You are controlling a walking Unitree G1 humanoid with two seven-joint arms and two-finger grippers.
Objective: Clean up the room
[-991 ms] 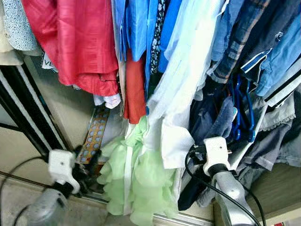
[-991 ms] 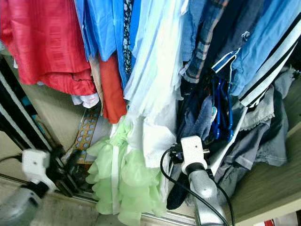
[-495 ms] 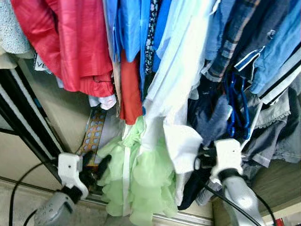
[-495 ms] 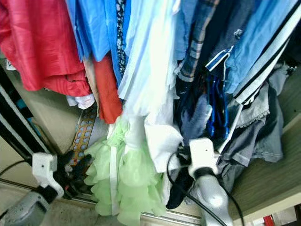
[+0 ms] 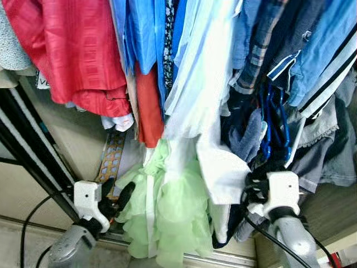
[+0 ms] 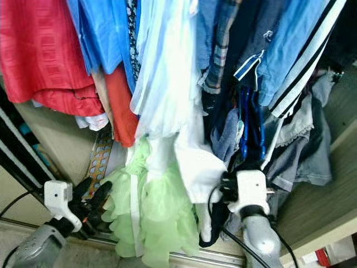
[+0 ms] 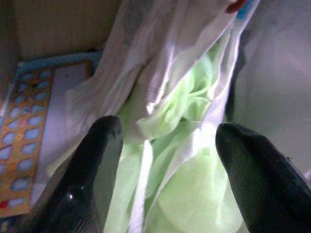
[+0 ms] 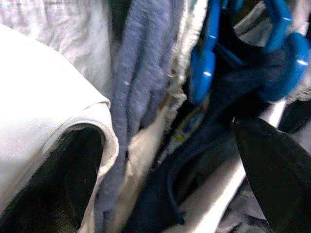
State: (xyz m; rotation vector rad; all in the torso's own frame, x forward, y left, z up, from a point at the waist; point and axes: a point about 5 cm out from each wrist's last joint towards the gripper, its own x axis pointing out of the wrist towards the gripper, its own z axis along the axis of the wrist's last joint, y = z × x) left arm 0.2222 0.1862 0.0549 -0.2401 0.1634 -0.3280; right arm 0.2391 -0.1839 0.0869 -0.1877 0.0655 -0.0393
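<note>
Claws (image 5: pixel 120 196) raised, spread beside green dress (image 5: pixel 167 218).

text: "VE", partial | on: white tag (image 5: pixel 42 81) beneath red garment (image 5: pixel 72 50)

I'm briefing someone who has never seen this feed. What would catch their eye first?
A crowded rail of hanging clothes: a red garment upper left, blue shirts beside it. Low in the middle hangs a pale green ruffled dress, with the left gripper, jaws open, at its edge and the right gripper among dark clothes.
</note>
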